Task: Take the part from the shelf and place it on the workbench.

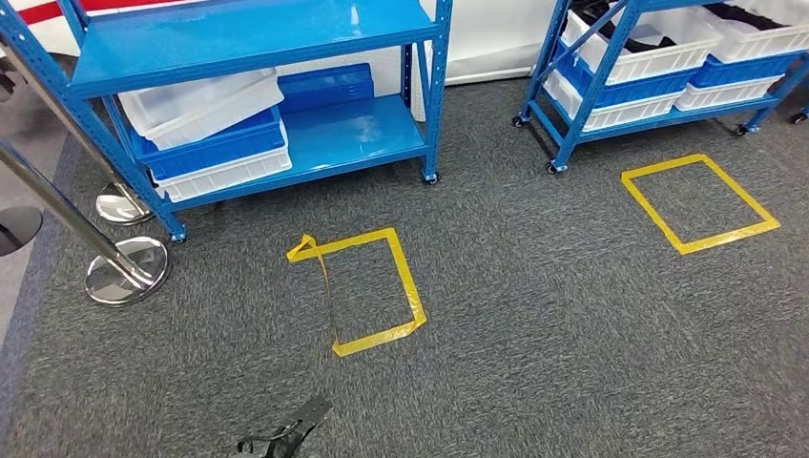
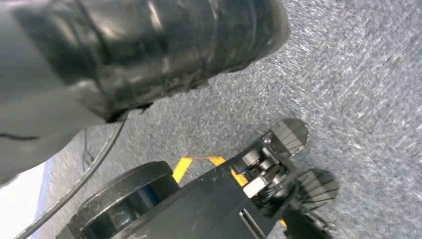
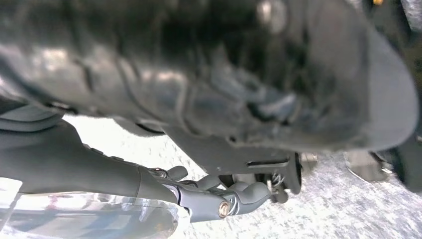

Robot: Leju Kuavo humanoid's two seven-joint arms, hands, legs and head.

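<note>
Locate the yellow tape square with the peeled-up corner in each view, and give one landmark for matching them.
Head view: the yellow tape square lies mid-floor, in front of the left blue shelf.
Left wrist view: a yellow strip lies on the carpet, partly hidden; whether it is that square, I cannot tell.
Right wrist view: not in it.
Shared landmark: the grey carpet.

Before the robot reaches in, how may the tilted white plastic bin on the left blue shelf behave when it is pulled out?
The tilted white plastic bin looks thin-walled and empty, so probably light. It leans on the blue bin below, so it may slide or tip. Its plastic looks smooth, perhaps slippery for fingers.
</note>
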